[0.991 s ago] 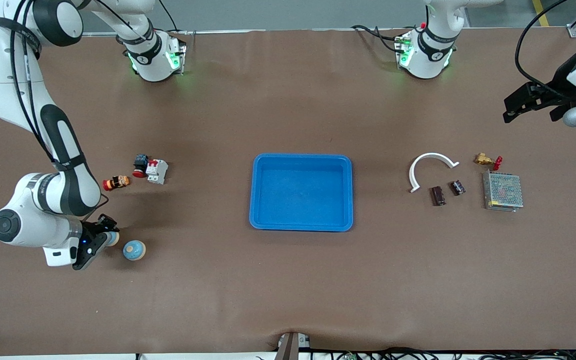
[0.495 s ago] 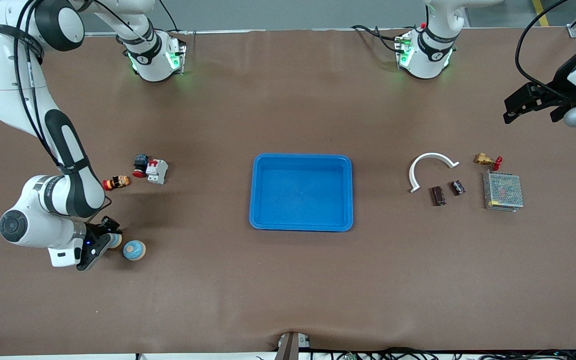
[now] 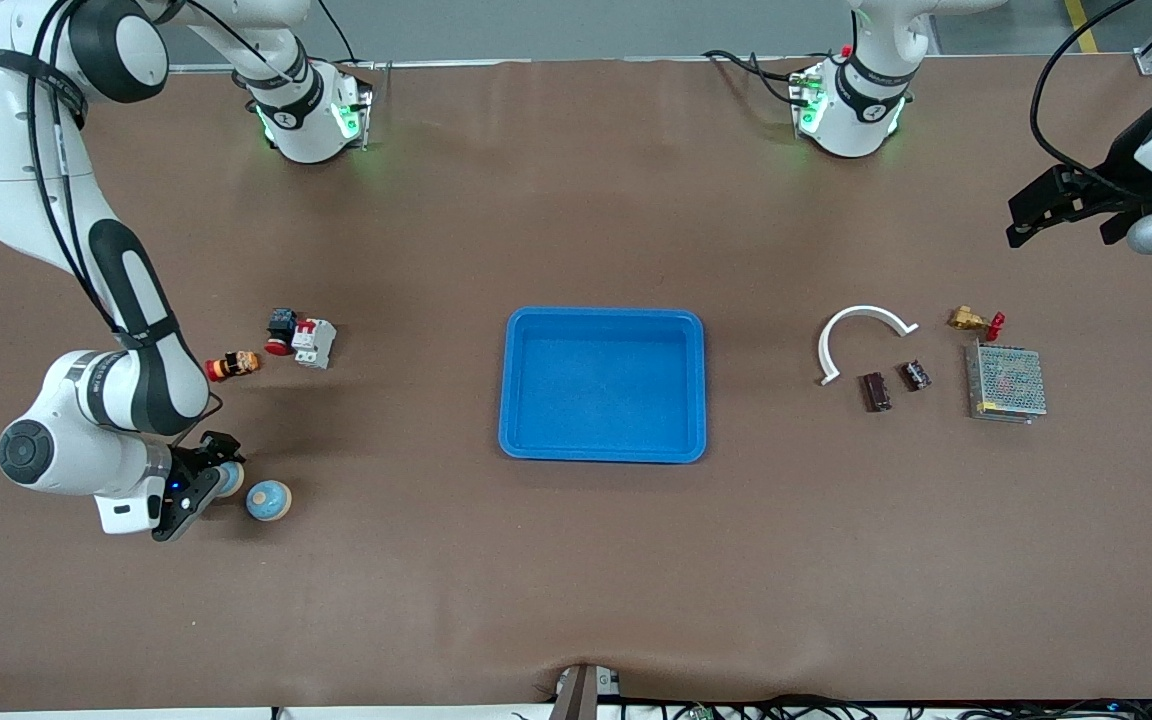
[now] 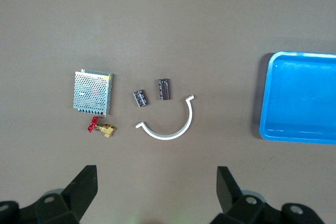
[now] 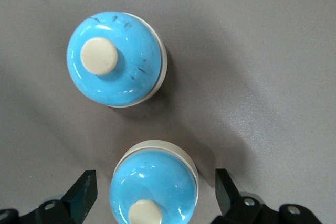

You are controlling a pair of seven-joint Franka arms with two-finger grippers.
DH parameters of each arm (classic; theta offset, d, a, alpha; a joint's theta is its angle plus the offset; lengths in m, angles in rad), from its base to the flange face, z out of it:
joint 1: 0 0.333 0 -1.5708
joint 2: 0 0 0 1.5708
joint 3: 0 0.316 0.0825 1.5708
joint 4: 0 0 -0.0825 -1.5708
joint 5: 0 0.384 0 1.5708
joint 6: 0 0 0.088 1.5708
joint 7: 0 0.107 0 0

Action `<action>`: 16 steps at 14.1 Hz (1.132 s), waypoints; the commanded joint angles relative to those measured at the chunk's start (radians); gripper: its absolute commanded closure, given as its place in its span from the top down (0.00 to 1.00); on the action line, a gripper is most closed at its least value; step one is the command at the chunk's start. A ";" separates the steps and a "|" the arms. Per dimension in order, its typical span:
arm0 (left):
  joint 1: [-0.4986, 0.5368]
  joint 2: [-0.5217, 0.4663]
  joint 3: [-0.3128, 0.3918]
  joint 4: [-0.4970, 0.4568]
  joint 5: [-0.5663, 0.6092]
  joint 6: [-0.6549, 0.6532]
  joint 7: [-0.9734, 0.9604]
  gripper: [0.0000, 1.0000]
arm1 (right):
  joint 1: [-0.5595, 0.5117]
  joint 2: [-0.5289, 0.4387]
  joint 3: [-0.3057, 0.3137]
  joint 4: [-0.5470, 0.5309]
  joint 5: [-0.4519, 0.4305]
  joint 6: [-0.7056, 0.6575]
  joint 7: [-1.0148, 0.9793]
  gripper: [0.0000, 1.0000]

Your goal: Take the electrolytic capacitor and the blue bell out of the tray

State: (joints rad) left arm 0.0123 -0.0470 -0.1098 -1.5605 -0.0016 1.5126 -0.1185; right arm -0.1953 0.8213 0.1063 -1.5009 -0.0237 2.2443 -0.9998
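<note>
**Front view: right gripper straddling one bell, fingers apart**

Two blue bells are sitting at the right arm's end of the table; a second bell (image 3: 268,500) is lying just beside the gripped-around bell (image 5: 154,188). The right gripper (image 5: 155,195) is standing over that bell, fingers spread, not touching it. The left gripper (image 4: 157,190) is waiting open above two capacitors (image 4: 164,88), beside a white curved strip (image 4: 170,124) and a mesh power supply (image 4: 93,93). The blue tray (image 3: 603,450) is sitting between both groups.
</note>
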 commanded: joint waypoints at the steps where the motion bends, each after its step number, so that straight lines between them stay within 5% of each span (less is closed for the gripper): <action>1: 0.003 -0.004 -0.001 -0.004 -0.011 0.012 0.017 1.00 | -0.016 -0.004 0.024 0.022 0.001 -0.009 0.009 1.00; 9: 0.005 -0.004 -0.001 -0.004 -0.012 0.012 0.017 1.00 | 0.034 -0.053 0.033 0.272 -0.004 -0.458 0.332 1.00; 16: 0.003 -0.004 -0.001 -0.004 -0.015 0.014 0.017 1.00 | 0.100 -0.356 0.033 0.271 0.007 -0.801 0.722 1.00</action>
State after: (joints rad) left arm 0.0123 -0.0455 -0.1098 -1.5610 -0.0016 1.5153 -0.1185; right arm -0.0937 0.5453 0.1392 -1.1855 -0.0227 1.4823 -0.3429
